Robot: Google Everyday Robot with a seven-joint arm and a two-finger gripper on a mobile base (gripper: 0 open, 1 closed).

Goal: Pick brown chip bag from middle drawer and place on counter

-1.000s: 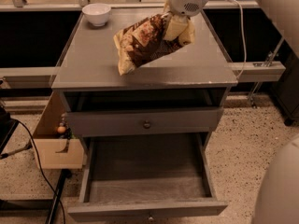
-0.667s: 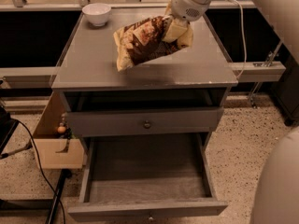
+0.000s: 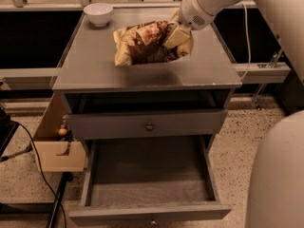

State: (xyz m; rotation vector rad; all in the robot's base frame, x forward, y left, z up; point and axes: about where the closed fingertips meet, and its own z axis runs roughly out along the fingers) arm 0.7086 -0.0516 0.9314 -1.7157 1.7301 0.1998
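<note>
The brown chip bag (image 3: 145, 44) lies over the middle of the counter (image 3: 90, 65), dark brown with pale tan ends, its left end drooping toward the surface. My gripper (image 3: 179, 38) is shut on the bag's right end, coming in from the upper right. The middle drawer (image 3: 147, 175) is pulled fully open at the bottom of the cabinet and shows a bare grey floor. The upper drawer front (image 3: 149, 125) with its round knob stands slightly out.
A white bowl (image 3: 98, 13) sits at the counter's back left corner. A wooden box (image 3: 57, 148) and black cables lie on the floor left of the cabinet. My pale arm fills the right edge. A low shelf rail runs behind.
The gripper and bag have moved a little toward the back of the counter and lower, so the bag now sits closer to the surface.
</note>
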